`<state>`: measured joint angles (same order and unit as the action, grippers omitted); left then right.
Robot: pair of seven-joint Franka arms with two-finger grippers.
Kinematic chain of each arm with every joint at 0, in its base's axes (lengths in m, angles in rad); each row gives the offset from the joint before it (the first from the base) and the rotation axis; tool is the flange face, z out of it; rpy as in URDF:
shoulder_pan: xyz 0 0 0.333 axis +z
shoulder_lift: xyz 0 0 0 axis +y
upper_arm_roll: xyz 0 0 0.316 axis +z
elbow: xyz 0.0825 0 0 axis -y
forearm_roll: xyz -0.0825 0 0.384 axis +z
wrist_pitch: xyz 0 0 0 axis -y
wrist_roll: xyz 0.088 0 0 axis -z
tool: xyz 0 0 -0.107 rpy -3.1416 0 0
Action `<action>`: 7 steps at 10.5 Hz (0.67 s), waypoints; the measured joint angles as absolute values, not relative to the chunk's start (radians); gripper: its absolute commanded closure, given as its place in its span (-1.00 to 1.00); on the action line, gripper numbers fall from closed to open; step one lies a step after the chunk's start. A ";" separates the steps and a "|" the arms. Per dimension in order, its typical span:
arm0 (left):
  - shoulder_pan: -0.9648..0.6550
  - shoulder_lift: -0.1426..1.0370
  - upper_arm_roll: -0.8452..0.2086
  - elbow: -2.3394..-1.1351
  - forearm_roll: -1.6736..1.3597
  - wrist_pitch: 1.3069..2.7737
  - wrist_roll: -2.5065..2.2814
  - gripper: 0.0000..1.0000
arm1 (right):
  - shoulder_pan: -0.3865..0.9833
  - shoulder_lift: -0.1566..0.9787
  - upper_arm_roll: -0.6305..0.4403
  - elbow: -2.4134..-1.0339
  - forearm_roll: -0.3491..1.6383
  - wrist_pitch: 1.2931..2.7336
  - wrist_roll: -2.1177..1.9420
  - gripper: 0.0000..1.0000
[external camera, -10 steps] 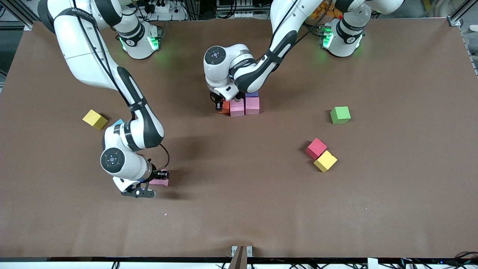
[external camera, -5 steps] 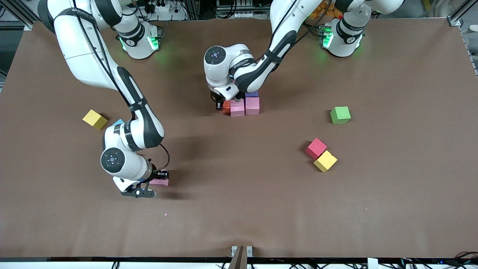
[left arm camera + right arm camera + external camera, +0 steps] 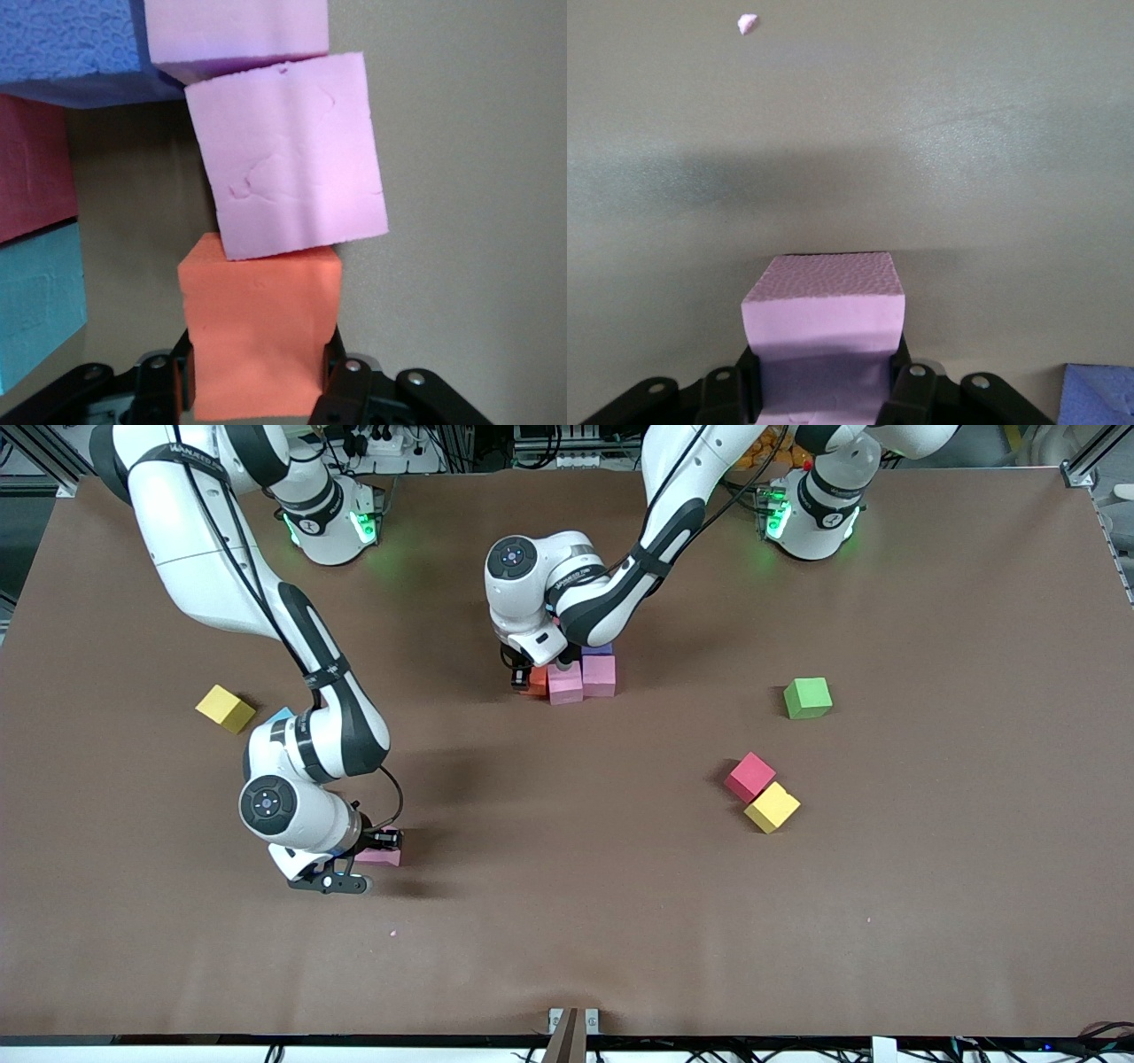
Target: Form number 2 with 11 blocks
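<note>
**Orange block going into the cluster, pink one waiting its turn**

I've got the left gripper (image 3: 257, 390) clamped on an orange block (image 3: 535, 680), down at the table and touching a pink block (image 3: 564, 683) in the mid-table cluster (image 3: 599, 675). Looks like a placement step to me. Next I'd square it up, since that pink neighbour sits skewed, then let go. The right gripper (image 3: 824, 390) is closed on another pink block (image 3: 381, 856) toward the right arm's end. No containers anywhere. Loose cubes sit well apart, except a red and a yellow one that touch.

Brown table (image 3: 930, 921), cables (image 3: 381, 443) along its edge, metal framing (image 3: 1085, 465)
</note>
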<state>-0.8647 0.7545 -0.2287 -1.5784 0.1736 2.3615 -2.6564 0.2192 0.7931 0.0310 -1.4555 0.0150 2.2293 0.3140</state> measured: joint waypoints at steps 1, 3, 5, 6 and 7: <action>-0.865 0.754 -0.229 -1.578 0.174 2.362 -2.656 -1.00 | 0.219 0.793 0.031 -1.456 0.015 2.229 0.314 0.36; -0.864 0.754 -0.229 -1.578 0.174 2.362 -2.656 -1.00 | 0.219 0.793 0.031 -1.456 0.015 2.229 0.315 0.36; -0.863 0.753 -0.228 -1.577 0.174 2.362 -2.656 -1.00 | 0.219 0.793 0.031 -1.456 0.015 2.228 0.316 0.36; -0.863 0.748 -0.226 -1.576 0.174 2.362 -2.656 -1.00 | 0.219 0.793 0.031 -1.456 0.015 2.228 0.317 0.36; -0.862 0.740 -0.223 -1.573 0.174 2.361 -2.656 -1.00 | 0.220 0.793 0.032 -1.456 0.015 2.227 0.320 0.36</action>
